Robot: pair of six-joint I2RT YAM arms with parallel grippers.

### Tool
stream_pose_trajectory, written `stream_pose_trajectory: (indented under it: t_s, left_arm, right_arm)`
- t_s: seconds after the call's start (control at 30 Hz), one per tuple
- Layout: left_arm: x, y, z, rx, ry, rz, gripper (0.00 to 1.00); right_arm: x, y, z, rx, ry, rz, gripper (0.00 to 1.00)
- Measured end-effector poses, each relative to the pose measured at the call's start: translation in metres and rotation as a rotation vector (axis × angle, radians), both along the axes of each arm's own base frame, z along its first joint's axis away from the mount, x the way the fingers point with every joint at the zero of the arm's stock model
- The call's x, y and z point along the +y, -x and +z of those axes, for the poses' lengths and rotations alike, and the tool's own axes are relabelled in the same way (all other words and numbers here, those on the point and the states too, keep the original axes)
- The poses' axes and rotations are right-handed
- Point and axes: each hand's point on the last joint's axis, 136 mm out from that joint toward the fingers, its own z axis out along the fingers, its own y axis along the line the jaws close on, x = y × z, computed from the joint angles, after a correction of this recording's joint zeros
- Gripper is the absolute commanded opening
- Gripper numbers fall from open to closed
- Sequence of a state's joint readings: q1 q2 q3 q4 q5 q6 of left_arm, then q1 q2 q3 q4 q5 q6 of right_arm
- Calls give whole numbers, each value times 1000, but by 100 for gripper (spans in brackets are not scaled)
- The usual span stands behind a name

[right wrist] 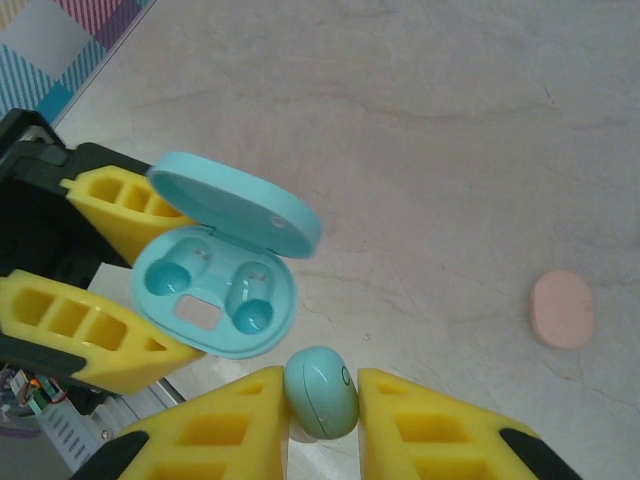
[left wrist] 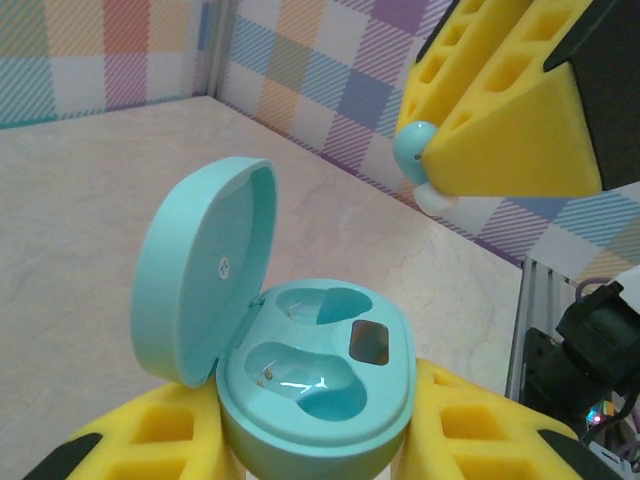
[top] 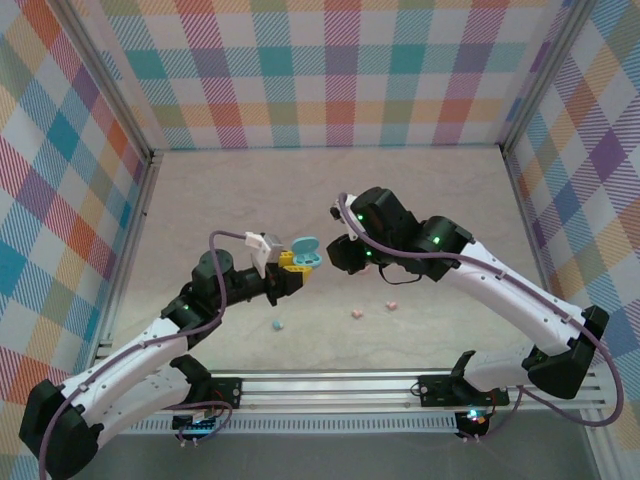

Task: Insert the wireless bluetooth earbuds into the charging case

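— What's the room like?

— A pale, marble-veined tabletop (top: pixel 300 190), boxed in on its left, far and right sides by plaid walls (top: pixel 340 70) in pastel checks. A metal rail (top: pixel 330 385) runs along the near edge.

— And across it, left to right?

— The left gripper (top: pixel 290 270) is clamped on the charging case (top: pixel 305 252). It holds the case over the middle of the tabletop, a little left of centre, with the lid standing open. Just right of it, the right gripper (right wrist: pixel 322 425) pinches a light blue earbud (right wrist: pixel 322 390) between its yellow fingertips (right wrist: pixel 420 420). The earbud is close to the case's front rim but apart from it.

— Anything lying loose?

— From above, toward the near edge: a loose blue earbud (top: pixel 279 325), then a pink earbud (top: pixel 356 313), then a second pink earbud (top: pixel 392 305). Each lies apart from the others.

— What do the wrist cameras add?

— The left one looks straight into the case: both wells (left wrist: pixel 300 375) are empty (a small dark rectangle (left wrist: pixel 368 342) sits beside them). The right one catches a pink oval piece (right wrist: pixel 562 308) flat on the tabletop, well off to the right; earbud or case, I cannot tell.
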State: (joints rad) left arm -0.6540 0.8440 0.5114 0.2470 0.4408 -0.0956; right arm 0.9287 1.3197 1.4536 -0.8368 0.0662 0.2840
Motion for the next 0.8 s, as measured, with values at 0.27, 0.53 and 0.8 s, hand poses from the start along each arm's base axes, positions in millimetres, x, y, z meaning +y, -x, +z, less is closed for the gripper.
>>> stream_pose_trajectory:
  t_s: [0.27, 0.53, 0.8]
  left_arm:
    - [-8, -2, 7, -18, 13, -33, 24]
    - [-12, -2, 6, -15, 12, -47, 24]
    - [-15, -4, 5, -17, 14, -50, 24]
  right_arm:
    - [13, -6, 6, -30, -8, 41, 24]
    - [18, -8, 0, -36, 9, 70, 24]
    - [19, -7, -1, -59, 27, 110, 24]
